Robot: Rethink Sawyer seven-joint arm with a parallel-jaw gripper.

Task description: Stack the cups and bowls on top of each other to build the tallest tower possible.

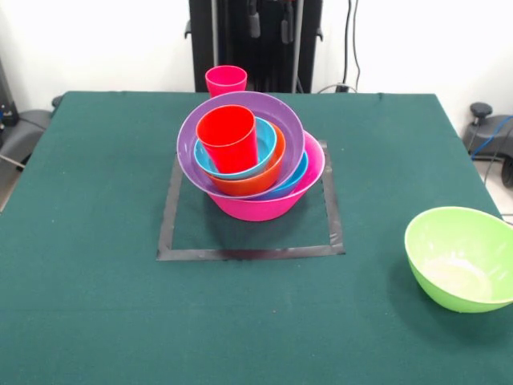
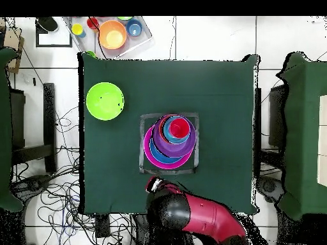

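Leaning toward the table's left side in the front view, the tower (image 1: 252, 160) looks liable to slip: its purple bowl (image 1: 282, 119) sits tilted rather than level inside the layers below, so any added weight or a nudge could probably slide the upper pieces off. The tower stands on the taped square (image 1: 170, 224) at the centre of the green table (image 1: 80, 305). Its base is a large pink bowl (image 1: 256, 208); above it a blue bowl (image 1: 295, 178), the purple bowl, an orange bowl (image 1: 252, 183) and a smaller blue bowl (image 1: 264, 144) nest together, with a red cup (image 1: 228, 138) upright on top. A pink-red cup (image 1: 226, 81) stands alone at the table's far edge, close by the robot's pedestal, behind the tower. A large lime green bowl (image 1: 461, 258) rests upright, well apart, near the front right corner. The robot arm (image 2: 198, 217) is drawn back at the table's edge in the overhead view; its pincer is spread open.
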